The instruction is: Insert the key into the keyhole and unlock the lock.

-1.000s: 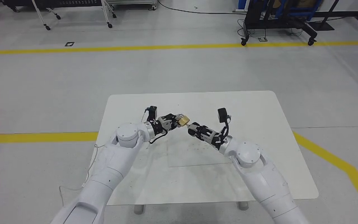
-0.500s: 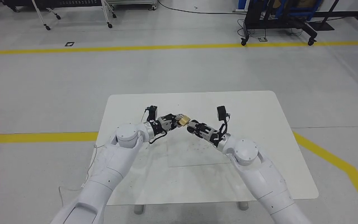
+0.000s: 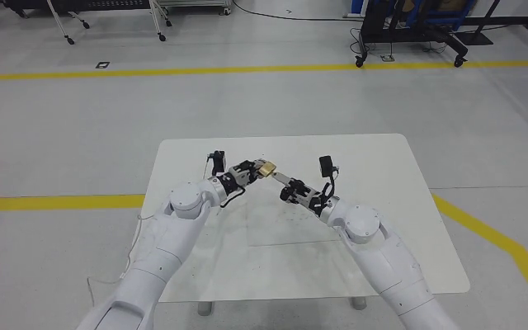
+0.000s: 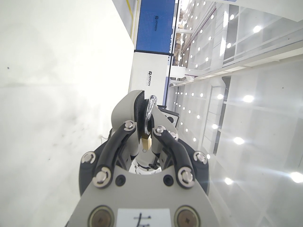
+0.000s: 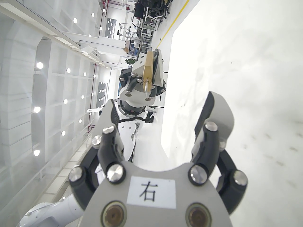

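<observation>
While the left gripper (image 4: 148, 112) clamps the brass lock (image 5: 148, 66) above the table (image 3: 371, 165) | key (image 5: 147, 89) sits in its keyhole | right gripper (image 3: 285, 184) spread wide, empty, near the key.

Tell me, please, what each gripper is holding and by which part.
The left gripper clamps the padlock by its flat sides; the right gripper is open, holding nothing.

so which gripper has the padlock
The left gripper, shut on the brass padlock with the key in it; the right gripper is open and empty.
</observation>
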You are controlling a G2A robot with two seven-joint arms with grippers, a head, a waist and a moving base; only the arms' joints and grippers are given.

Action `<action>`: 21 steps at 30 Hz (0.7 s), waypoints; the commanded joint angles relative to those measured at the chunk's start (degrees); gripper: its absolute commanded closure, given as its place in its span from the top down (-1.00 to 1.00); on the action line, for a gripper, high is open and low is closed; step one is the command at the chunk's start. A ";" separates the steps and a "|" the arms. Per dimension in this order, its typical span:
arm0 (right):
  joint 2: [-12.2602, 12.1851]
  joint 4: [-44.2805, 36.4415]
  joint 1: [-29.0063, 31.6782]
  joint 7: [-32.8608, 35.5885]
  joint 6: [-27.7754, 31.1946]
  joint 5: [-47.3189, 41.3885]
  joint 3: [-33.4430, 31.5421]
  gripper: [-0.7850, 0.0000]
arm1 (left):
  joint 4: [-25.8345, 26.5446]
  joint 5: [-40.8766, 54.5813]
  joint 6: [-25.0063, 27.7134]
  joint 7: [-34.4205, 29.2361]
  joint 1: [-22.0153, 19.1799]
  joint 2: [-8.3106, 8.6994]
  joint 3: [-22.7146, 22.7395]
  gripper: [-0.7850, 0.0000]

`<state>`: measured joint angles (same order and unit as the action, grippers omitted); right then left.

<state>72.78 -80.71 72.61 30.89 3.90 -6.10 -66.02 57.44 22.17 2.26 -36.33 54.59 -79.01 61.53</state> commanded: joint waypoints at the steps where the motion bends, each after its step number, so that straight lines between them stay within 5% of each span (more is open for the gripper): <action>1: 0.11 -0.70 0.45 -0.01 0.67 -2.33 -0.20 1.00 | 0.79 -0.82 1.95 1.64 0.58 0.05 0.27 -1.00; 6: 0.09 -1.30 1.32 6.12 1.43 -14.81 -2.75 0.91 | 3.11 -0.41 7.17 2.09 2.24 0.15 1.12 -1.00; 7: 0.09 -1.17 1.25 7.40 1.33 -16.78 -3.07 0.57 | 3.52 -0.53 7.95 1.73 2.43 0.15 1.06 -1.00; 8: 0.08 -1.02 1.21 8.80 1.27 -18.66 -3.37 -0.04 | 3.75 -0.60 8.56 1.41 2.61 0.15 1.03 -1.00; 10: 0.09 -0.67 1.29 11.06 1.18 -22.44 -3.95 -0.31 | 4.09 -0.81 9.69 0.72 2.88 0.18 0.99 -1.00; 21: 0.62 4.34 -1.68 15.09 -2.47 -28.16 -1.79 -0.40 | 4.28 -0.59 10.32 -0.13 3.26 0.06 0.78 -1.00</action>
<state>73.32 -76.96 71.26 45.59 1.43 -33.48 -67.97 61.75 21.54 12.70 -36.28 57.87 -78.94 62.36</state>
